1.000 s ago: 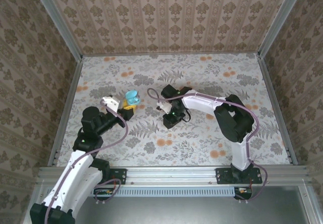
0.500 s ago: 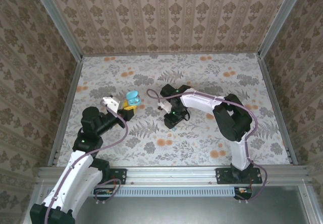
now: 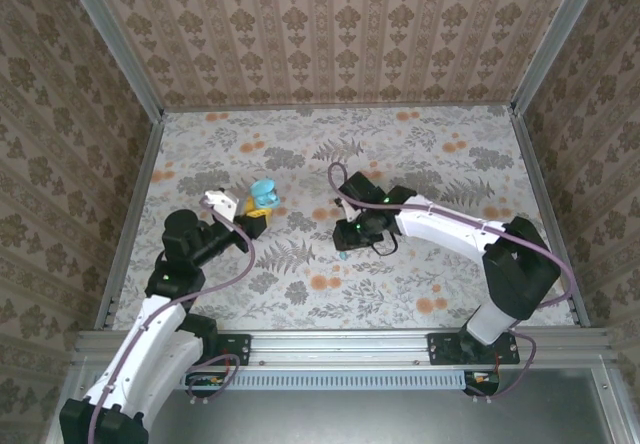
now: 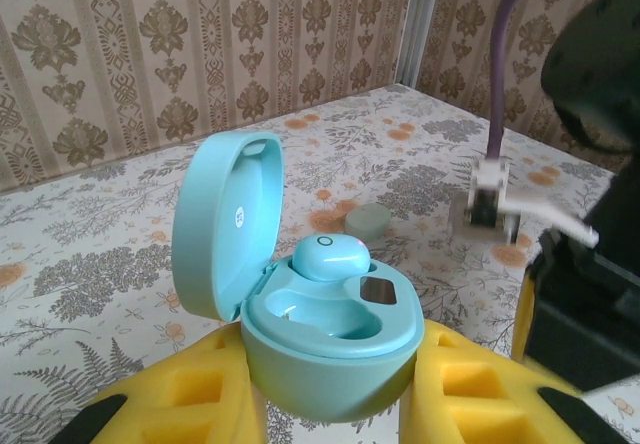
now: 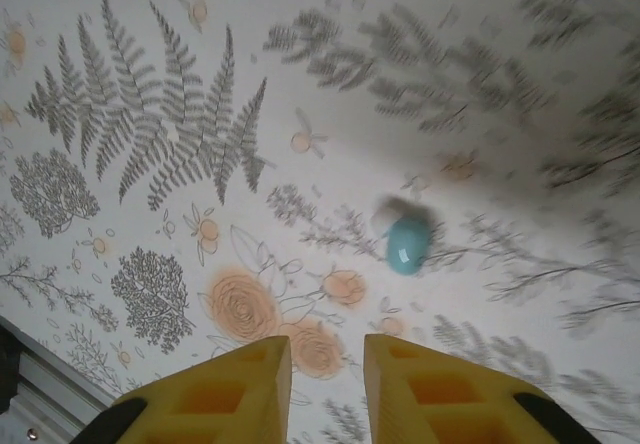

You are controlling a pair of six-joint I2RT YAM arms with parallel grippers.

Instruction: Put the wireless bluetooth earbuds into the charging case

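Top external view, and the flowered worktop [image 3: 420, 164] carries it all, with two arms on it: the left arm [image 3: 180, 254] reaching up its own side, the right arm [image 3: 450, 226] stretched in toward the middle. Two pincers to count. On the left wrist camera the left pincer [image 4: 325, 374] is pressed together on the one charging case [image 4: 330, 354], a yellow finger on each flank, holding it upright and well above the worktop with its lid [image 4: 225, 224] swung fully back. On the right wrist camera the right pincer [image 5: 327, 349] hangs above the worktop with its fingers a little apart and nothing between them. Two earbuds in play: the seated earbud [image 4: 328, 254] is already down in the far well of the case, and next to it the empty socket [image 4: 300, 314] is waiting. The loose earbud [image 5: 407, 244] lies on the worktop ahead of the right pincer and a shade to one side, well apart from the case. A small pale round thing [image 4: 370, 221] beyond the case may be that same earbud; I cannot tell. By my reading the step in hand is the pickup of the second earbud. The next move calls for the right pincer to centre over it, come down, pinch it cleanly and carry it across to the empty socket.
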